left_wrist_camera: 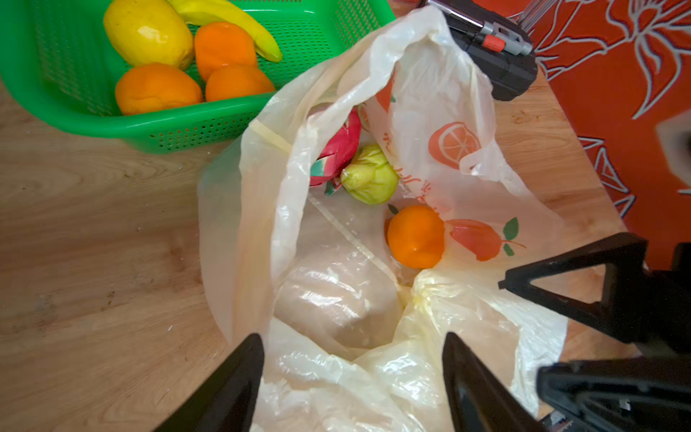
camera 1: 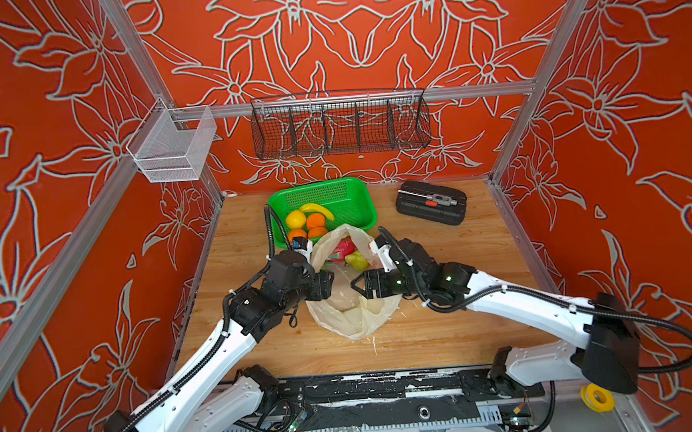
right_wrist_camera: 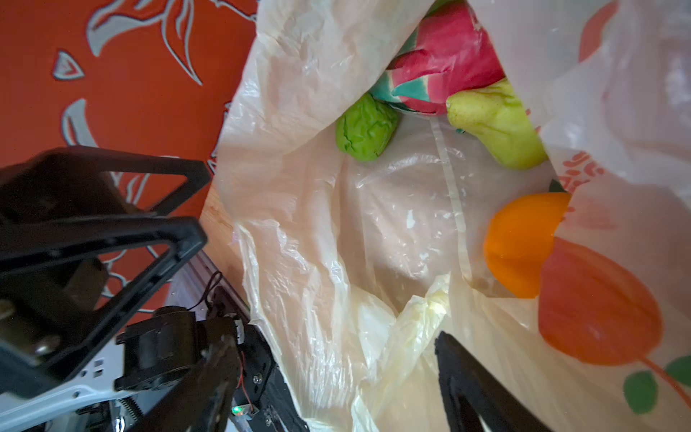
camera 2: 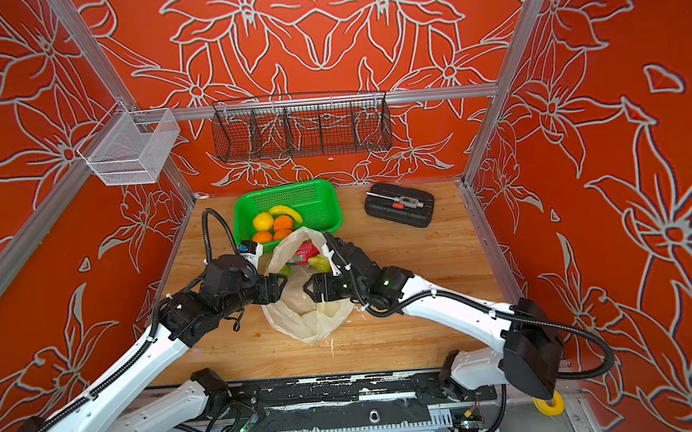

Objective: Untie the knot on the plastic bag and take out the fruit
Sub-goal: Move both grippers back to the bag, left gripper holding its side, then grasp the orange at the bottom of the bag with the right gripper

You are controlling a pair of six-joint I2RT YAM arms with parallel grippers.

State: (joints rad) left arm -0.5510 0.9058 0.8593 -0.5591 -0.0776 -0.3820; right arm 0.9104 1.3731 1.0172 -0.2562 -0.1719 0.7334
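Five pieces fill the green basket (camera 1: 321, 184), rear left: lemon (camera 1: 296, 219), banana (camera 1: 318, 209), three oranges (camera 1: 315, 220). Left gripper (left_wrist_camera: 353, 336): jaws spread, gripping nothing, above the plastic bag (camera 1: 355, 316). Bag: mid-bench (camera 1: 468, 321), mouth open, leaning on the basket; film partly veils dragon fruit (left_wrist_camera: 342, 146), two green fruits (right_wrist_camera: 366, 127), one orange (left_wrist_camera: 415, 235). Right gripper (camera 1: 356, 288): jaws released, facing the left. Black tool case (camera 1: 431, 202): rear right.

between left gripper (camera 1: 330, 280) and right gripper (camera 1: 354, 287): plastic bag (camera 1: 353, 320), on table (camera 1: 428, 344) | in bag, beyond both claws: dragon fruit (left_wrist_camera: 338, 146), bumpy fruit (left_wrist_camera: 370, 175), orange (left_wrist_camera: 415, 235) | behind left gripper, past bag: basket (camera 1: 334, 193) holding lemon (camera 1: 296, 219), banana (camera 1: 316, 209), three more oranges (camera 1: 315, 220) | well behind right gripper: tool case (camera 1: 431, 202)
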